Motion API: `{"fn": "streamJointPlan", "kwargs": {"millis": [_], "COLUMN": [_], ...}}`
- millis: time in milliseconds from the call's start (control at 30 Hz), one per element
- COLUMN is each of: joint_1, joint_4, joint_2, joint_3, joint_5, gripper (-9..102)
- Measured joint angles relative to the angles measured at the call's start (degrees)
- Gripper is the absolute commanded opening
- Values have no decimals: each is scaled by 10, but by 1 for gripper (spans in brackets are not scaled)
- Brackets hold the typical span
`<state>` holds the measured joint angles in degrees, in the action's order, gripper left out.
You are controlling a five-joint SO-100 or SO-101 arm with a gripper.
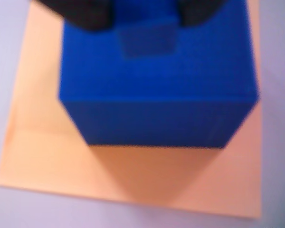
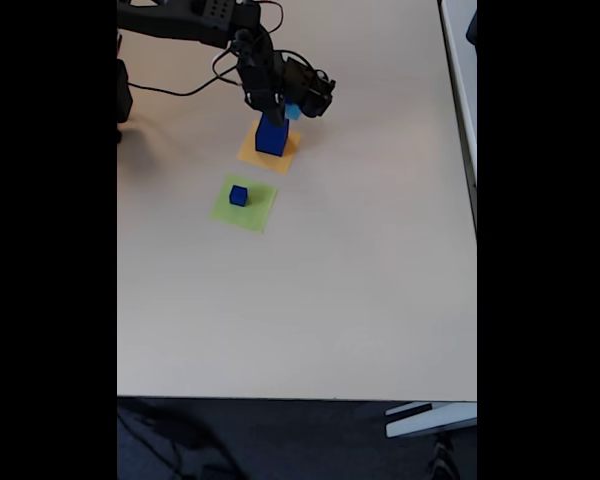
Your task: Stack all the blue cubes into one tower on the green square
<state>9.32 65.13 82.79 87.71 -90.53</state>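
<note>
A: While the big blue cube [image 1: 156, 80] sits on the orange-yellow square [image 1: 52, 166], a smaller blue cube [image 1: 146, 40] rests on top of it, right at the black gripper [image 1: 145, 19].

B: Is it held?

A: I judge so. In the wrist view the two dark fingers [image 1: 80, 14] flank the smaller cube's sides, so the jaws look closed on it, though the picture is blurred and the top edge cuts them off.

B: And the third one?

A: The middle blue cube [image 2: 239, 195] already lies on the green square [image 2: 256, 212] in the fixed view, alone, well apart from the stack [image 2: 272, 135] under the arm [image 2: 205, 20]. A light blue square [image 2: 294, 112] peeks out just behind the gripper [image 2: 271, 112].

B: So what worries you?

A: Order, first. The middle cube occupies the target; anything larger set on it would teeter and slide off. It probably has to be moved aside.

B: And nearer to hand?

A: A lift with a loose or off-centre pinch could drop the smallest cube or drag the big one off its paper. The glossy faces look slippery.
</note>
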Motion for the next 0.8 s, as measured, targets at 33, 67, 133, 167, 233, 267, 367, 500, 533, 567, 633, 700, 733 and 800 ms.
{"fn": "streamJointPlan", "kwargs": {"millis": [33, 67, 133, 167, 233, 267, 367, 500, 533, 567, 633, 700, 733, 800], "joint_1": [0, 0, 0, 0, 0, 0, 0, 0, 0, -1, -1, -1, -1, -2], "joint_4": [0, 0, 0, 0, 0, 1, 9, 20, 23, 23, 23, 30, 33, 34], "joint_2": [0, 0, 0, 0, 0, 0, 0, 0, 0, 0, 0, 0, 0, 0], "joint_3": [0, 0, 0, 0, 0, 0, 0, 0, 0, 0, 0, 0, 0, 0], "joint_5": [2, 3, 4, 6, 9, 10, 10, 3, 3, 3, 3, 3, 3, 3], "gripper": [0, 0, 0, 0, 0, 0, 0, 0, 0, 0, 0, 0, 0, 0]}}
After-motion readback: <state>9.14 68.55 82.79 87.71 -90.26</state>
